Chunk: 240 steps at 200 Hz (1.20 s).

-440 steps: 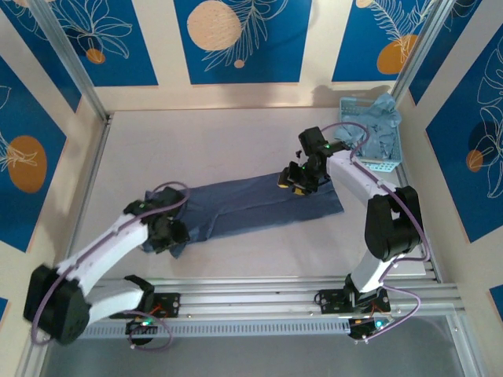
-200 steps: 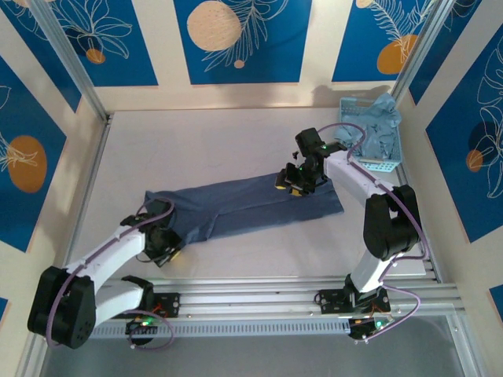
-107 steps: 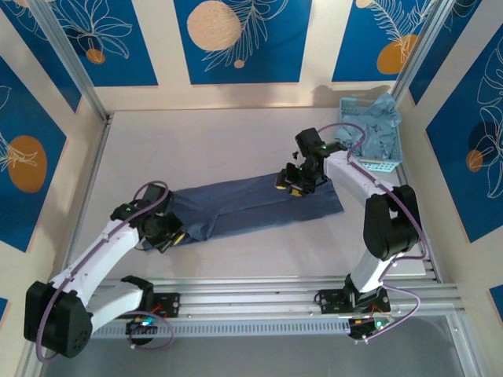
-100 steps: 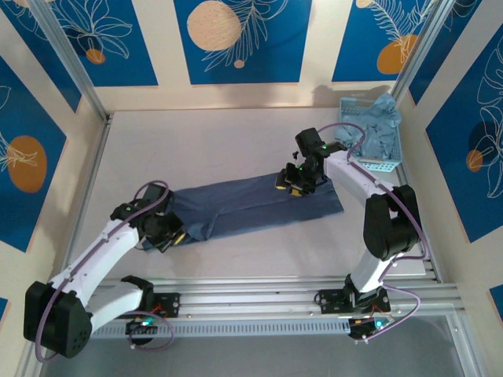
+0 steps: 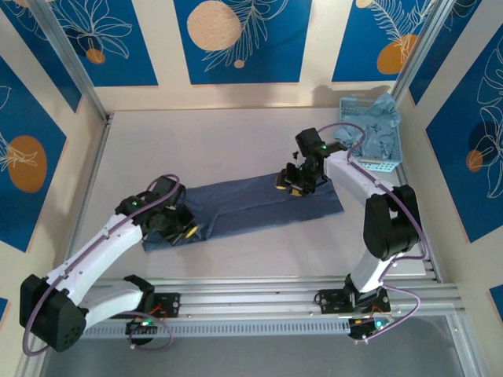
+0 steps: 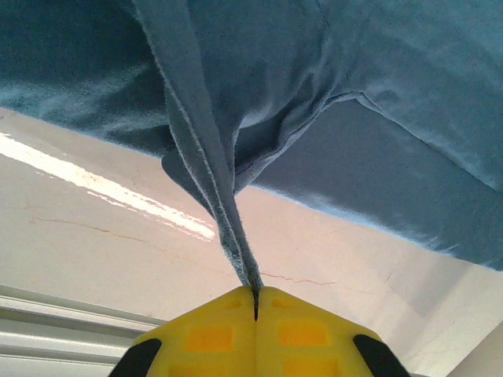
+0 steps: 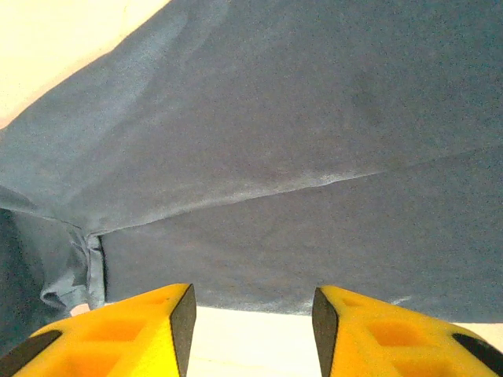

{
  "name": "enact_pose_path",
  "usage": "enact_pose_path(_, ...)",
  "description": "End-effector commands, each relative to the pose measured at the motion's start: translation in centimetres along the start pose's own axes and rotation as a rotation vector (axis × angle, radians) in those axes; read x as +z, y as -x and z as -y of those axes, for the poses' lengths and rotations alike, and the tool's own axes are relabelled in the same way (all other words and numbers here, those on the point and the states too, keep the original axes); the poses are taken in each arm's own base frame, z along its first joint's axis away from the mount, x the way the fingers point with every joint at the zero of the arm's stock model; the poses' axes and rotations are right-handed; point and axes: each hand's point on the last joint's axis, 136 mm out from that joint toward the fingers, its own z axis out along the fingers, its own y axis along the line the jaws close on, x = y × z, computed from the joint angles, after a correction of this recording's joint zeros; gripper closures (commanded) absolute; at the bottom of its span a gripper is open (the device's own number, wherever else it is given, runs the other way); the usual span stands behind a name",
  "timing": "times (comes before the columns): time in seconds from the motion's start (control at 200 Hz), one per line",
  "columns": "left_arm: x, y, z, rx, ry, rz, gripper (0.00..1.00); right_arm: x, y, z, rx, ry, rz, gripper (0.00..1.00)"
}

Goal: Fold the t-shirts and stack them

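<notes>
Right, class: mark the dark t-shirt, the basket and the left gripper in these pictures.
dark t-shirt (image 5: 251, 206): top view, middle of the cloth.
basket (image 5: 377, 166): top view, near perforated wall.
left gripper (image 6: 255, 294): left wrist view, where the shut fingertips pinch cloth.

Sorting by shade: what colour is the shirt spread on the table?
The shirt is slate-blue; top external view.

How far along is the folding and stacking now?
Done: the dark shirt lies in a long narrow strip. In hand: the left tool pinches its end; the right tool is open above the other half. Left: cross folds, and the pale shirts in the basket.
</notes>
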Motion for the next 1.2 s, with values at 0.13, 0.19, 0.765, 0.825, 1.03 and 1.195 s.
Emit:
enact_pose_path(0.13,-0.5,-0.4,-0.3,-0.021,0.027,0.005,1.00,0.2,-0.5,0.3,0.017,-0.003,-0.032,0.54)
enact_pose_path(0.19,-0.2,-0.7,-0.1,-0.034,0.005,-0.010,1.00,0.3,-0.6,0.4,0.017,-0.005,-0.034,0.54)
enact_pose_path(0.765,1.9,-0.6,4.6,-0.029,-0.120,-0.061,1.00,0.4,-0.7,0.6,0.024,-0.012,-0.036,0.55)
enact_pose_path(0.825,2.1,-0.8,4.3,-0.034,-0.115,-0.070,1.00,0.4,-0.6,0.7,0.026,-0.012,-0.035,0.55)
enact_pose_path(1.03,3.4,-2.3,3.6,-0.037,-0.102,-0.111,1.00,0.5,-0.4,0.9,0.037,-0.014,-0.034,0.55)
enact_pose_path(1.195,4.7,-2.6,3.5,-0.029,-0.077,-0.124,1.00,0.6,-0.3,0.8,0.043,-0.010,-0.036,0.56)
